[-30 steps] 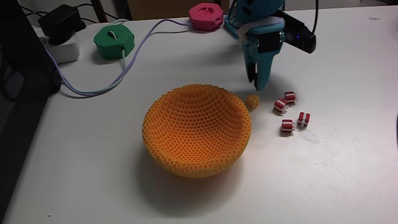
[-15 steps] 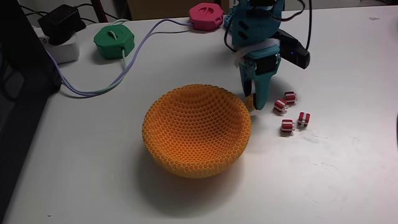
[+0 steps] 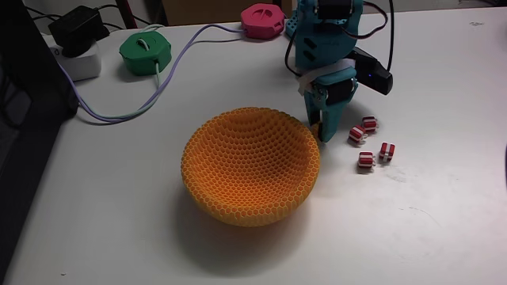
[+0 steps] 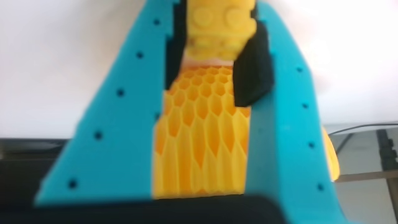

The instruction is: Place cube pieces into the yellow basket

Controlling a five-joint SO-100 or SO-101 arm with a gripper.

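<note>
Fixed view: teal gripper (image 3: 324, 133) pointing down at the white table (image 3: 428, 229), tips just right of the basket's far-right rim. Yellow basket (image 3: 250, 165) near the table's middle, upright, honeycomb walls, nothing visible inside. Four striped cubes (image 3: 368, 142) loosely grouped on the table just right of the gripper: two farther, close to the fingertips, two nearer and further right. None touching the basket.

Wrist view: teal fingers (image 4: 118, 118) narrowly parted, black pads pressed on both sides of a yellow cube (image 4: 219, 28) at the tips. Cube studded like a toy brick, held between the pads. Basket mesh (image 4: 202, 134) seen through the gap between the fingers, just beyond the cube. In the fixed view, yellow cube hidden behind the fingers.

Far left of the table: green puck (image 3: 145, 54) with a pale cable (image 3: 170, 83) looping toward the left edge; pink puck (image 3: 263, 19) at the far edge, just left of the arm's base. Black adapter (image 3: 77, 30) on a white power strip (image 3: 76, 62) at the far-left corner. Dark panel (image 3: 20, 150) along the left edge.

No readable writing, brand or label anywhere; marks on the pucks too small to tell.
</note>
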